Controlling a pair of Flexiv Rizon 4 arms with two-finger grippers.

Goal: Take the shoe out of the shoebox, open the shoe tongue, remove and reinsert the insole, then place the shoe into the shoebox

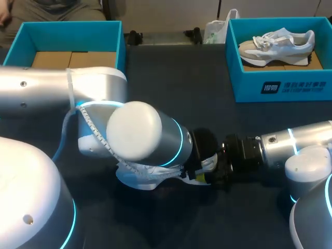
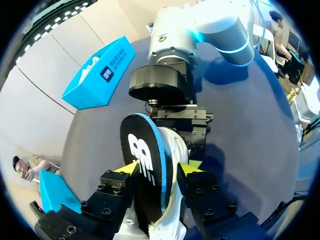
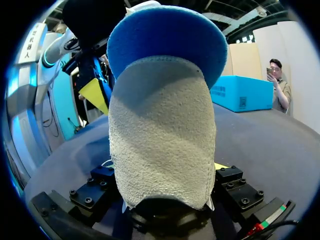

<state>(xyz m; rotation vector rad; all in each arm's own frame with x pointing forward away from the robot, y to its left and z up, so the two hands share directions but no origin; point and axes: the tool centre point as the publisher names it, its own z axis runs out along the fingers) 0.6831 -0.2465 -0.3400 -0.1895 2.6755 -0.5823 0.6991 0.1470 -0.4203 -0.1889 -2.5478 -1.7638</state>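
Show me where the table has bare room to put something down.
Bare table lies between the left shoebox and the right shoebox, and from the right shoebox's front wall down to the right arm. Crowded: the middle, where the left gripper and right gripper meet at the shoe on the table; the left arm covers the table's left.

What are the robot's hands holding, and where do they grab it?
Left jaws pinch the black insole together with the white shoe's side. Right jaws clamp a grey fuzzy flap of the shoe by its near end.
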